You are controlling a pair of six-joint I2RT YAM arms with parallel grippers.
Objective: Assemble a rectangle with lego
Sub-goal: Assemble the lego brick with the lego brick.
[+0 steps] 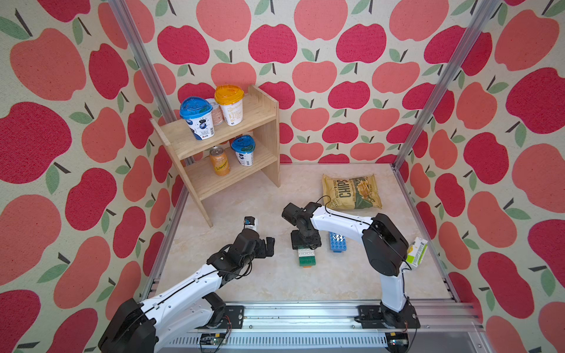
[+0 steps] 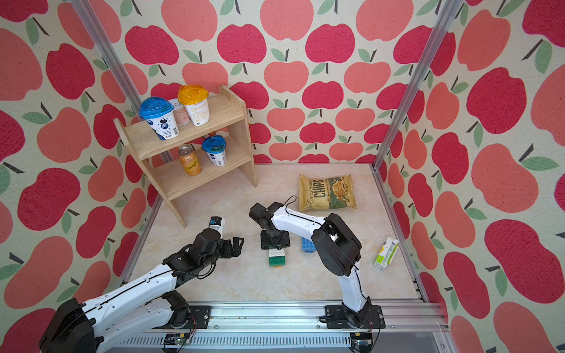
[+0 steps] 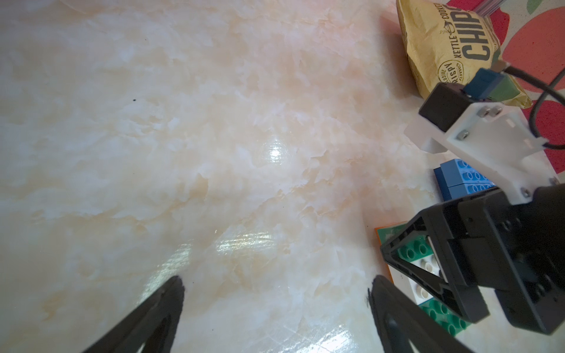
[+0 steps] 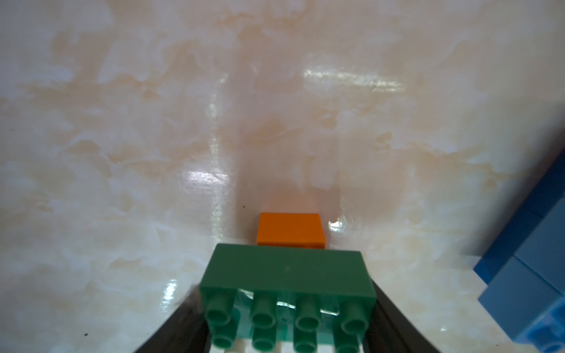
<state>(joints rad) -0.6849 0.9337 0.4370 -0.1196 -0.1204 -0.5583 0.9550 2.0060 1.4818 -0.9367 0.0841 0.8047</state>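
Shelf holds cups, a can — left pincer gapes; right pincer straddles lego, grip unclear.

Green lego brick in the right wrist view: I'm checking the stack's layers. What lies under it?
An orange brick sticks out from beneath the green brick, lying on the table. How far it runs underneath, and whether anything else lies there, is covered.

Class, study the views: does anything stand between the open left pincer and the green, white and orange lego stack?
Nothing visible does: only bare table lies between the left pincer and the lego stack. The right pincer, though, straddles one green end of the stack, so that end is occupied.
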